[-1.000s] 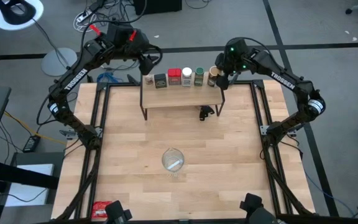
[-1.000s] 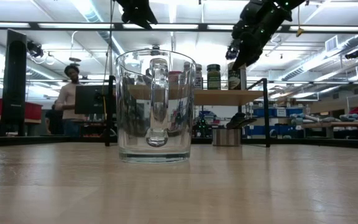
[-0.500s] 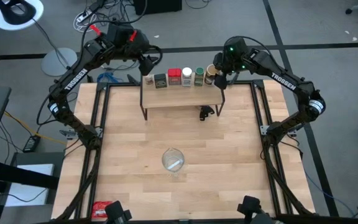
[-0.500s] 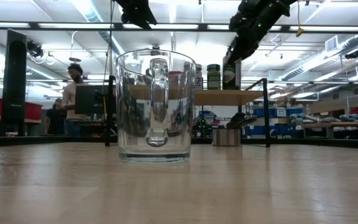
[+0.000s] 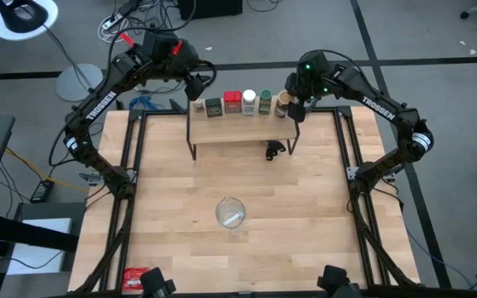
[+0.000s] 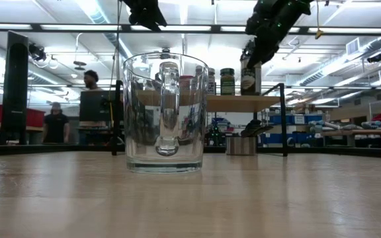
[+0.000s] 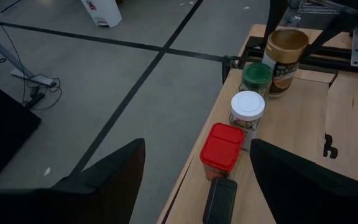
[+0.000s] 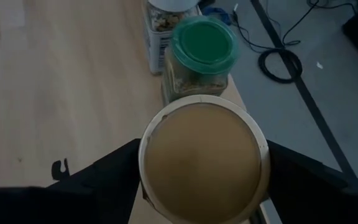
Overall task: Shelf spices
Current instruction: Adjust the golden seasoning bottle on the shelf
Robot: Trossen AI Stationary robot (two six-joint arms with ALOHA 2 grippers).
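Standing in one row along the far edge of the shelf (image 5: 240, 131) — a light wood plank on thin black legs, set at the far edge of the table (image 5: 180, 240) — six spices are seen. From the shelf's left end they run: a tiny brownish jar (image 5: 198, 106), a dark green tin (image 5: 214, 107), a red tin (image 5: 233, 102), a white-lidded clear jar (image 5: 248, 101), a green-lidded jar (image 5: 265, 102) and a tan-lidded jar (image 5: 282, 102) at the right end. The red tin is square-cornered with a bright flat lid; the clear jar shows pale contents under its white cap; the tan-lidded jar is the widest, with a dark label.

The right gripper (image 8: 202, 180) is held just above the tan-lidded jar, its fingers spread to either side of the lid — whether they touch it cannot be told. The left gripper (image 7: 197, 180) is held above the shelf's left end, fingers parted and holding nothing. A clear glass mug (image 6: 166, 112) stands mid-table, and a flat red packet (image 5: 134, 277) lies at the near left corner.
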